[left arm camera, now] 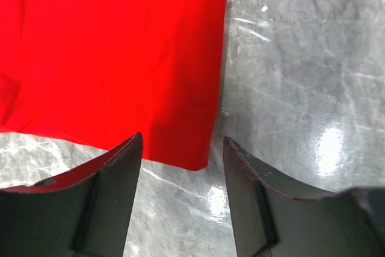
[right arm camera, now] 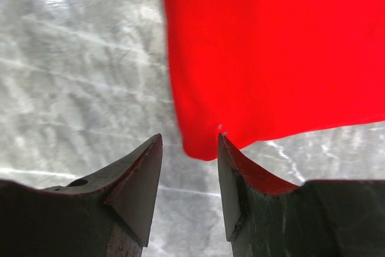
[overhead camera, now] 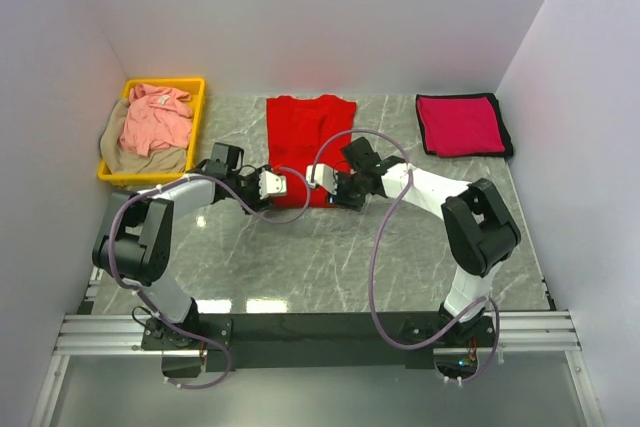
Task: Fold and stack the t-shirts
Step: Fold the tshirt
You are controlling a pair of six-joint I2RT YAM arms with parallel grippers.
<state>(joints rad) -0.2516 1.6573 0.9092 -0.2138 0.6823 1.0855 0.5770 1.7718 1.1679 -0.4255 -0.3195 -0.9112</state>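
- Red shirt [overhead camera: 310,132] lies flat mid-table, long axis running away from the arms, hem at the near end.
- Left gripper [left arm camera: 182,136]: fingers apart, holding nothing. The near-left hem corner sits just ahead, in line with the gap.
- Right gripper [right arm camera: 190,135]: fingers apart, empty. The near-right hem corner pokes in between the tips.
- Each arm is nearest its own corner, so the likely next step is to pinch both and fold the hem away, along the long axis.
- Magenta shirt [overhead camera: 460,125] is folded at far right.
- Pink shirt [overhead camera: 155,117] and tan shirt [overhead camera: 140,159] are in the bin [overhead camera: 165,81].
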